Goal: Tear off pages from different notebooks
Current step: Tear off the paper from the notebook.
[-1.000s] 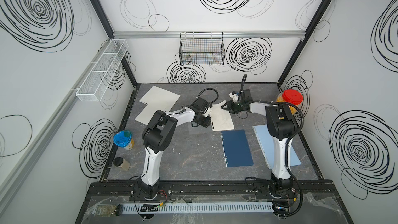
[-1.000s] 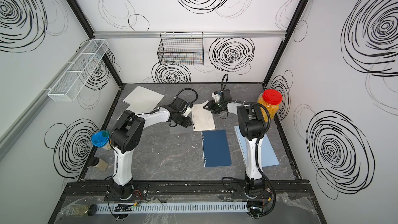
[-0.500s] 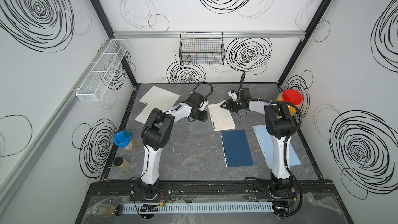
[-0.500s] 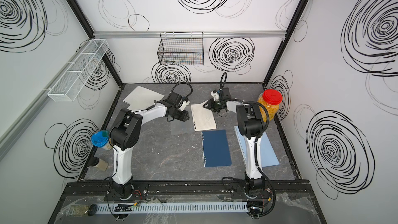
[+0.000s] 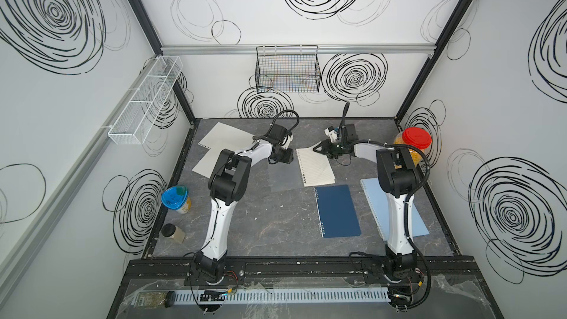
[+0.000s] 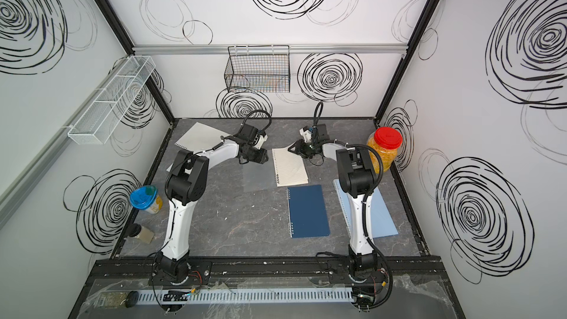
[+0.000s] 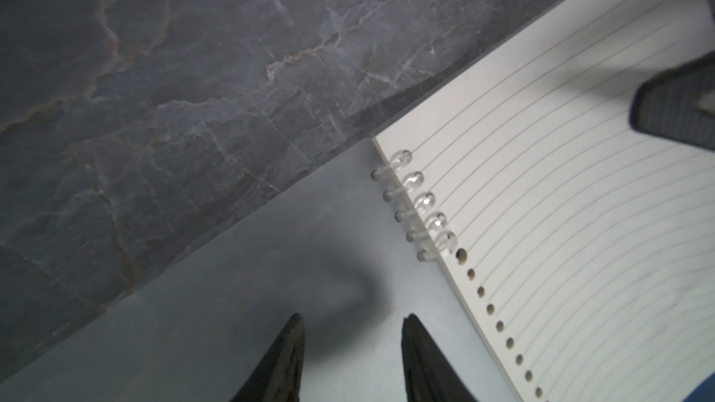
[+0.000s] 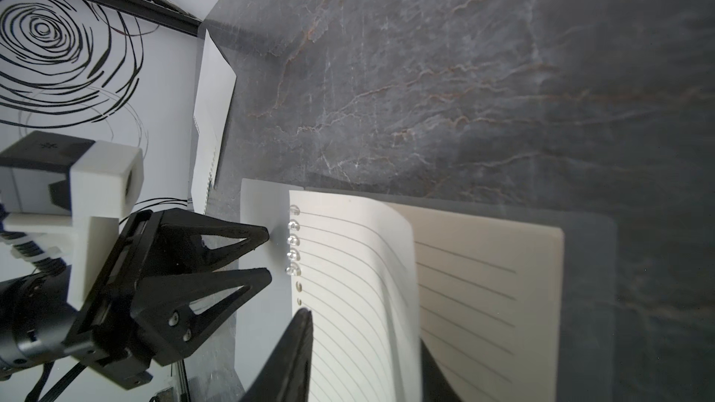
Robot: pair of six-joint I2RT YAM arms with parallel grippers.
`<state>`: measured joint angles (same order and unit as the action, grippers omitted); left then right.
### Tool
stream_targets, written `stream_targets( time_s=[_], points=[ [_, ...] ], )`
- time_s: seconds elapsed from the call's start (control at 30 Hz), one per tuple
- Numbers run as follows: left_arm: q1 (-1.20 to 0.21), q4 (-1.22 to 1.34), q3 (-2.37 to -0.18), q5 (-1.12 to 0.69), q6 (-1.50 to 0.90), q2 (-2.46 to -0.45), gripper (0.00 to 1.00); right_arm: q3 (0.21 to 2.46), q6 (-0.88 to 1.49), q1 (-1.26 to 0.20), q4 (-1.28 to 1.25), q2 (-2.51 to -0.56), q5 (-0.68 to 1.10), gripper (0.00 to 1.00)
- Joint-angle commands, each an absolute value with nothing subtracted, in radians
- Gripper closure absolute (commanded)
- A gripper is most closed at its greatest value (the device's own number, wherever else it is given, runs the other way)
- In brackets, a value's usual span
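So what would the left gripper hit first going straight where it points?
Likely the frosted cover lying open under the left gripper; the spiral rings come next. Depth is unclear.

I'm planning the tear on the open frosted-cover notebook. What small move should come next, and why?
Probably close the right gripper on the lifted cream lined paper page: it curls up between the parted jaws, and five clear plastic rings hold one end, the other holes free.

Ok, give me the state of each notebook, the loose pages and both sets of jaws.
clear-cover notebook: open, top page curled up.
navy notebook: closed.
light blue notebook: closed.
loose pages: torn out, lying flat.
left gripper: jaws open.
right gripper: jaws open around the top page.
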<state>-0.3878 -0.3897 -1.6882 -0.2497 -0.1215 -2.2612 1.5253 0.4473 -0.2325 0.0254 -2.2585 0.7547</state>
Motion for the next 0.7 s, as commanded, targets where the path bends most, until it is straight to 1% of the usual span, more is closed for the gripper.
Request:
stream_targets(
  time_s=[0.0,0.13,0.27,0.4,0.53,0.67],
  points=[
    [-0.381,-0.375,-1.716,-0.224,-0.133,-2.291,0.54,1.555,0.436,-0.235,-0.017,-2.282,0.779,0.61],
    [-0.382,-0.388,-1.749,-0.206,-0.135,-2.319,0.55,1.581,0.433,-0.233,-0.005,-2.302,0.776,0.62],
    [-0.388,-0.428,-1.783,-0.150,-0.122,-2.349,0.54,1.598,0.426,-0.235,0.001,-2.315,0.779,0.66],
    [-0.393,-0.521,-1.848,-0.044,-0.103,-2.404,0.56,1.609,0.408,-0.239,0.015,-2.314,0.773,0.79],
    [-0.402,-0.548,-1.850,0.002,-0.095,-2.419,0.57,1.624,0.383,-0.248,0.042,-2.305,0.752,0.90],
    [-0.411,-0.562,-1.847,0.021,-0.091,-2.424,0.57,1.645,0.358,-0.263,0.063,-2.291,0.750,0.98]
  ],
)
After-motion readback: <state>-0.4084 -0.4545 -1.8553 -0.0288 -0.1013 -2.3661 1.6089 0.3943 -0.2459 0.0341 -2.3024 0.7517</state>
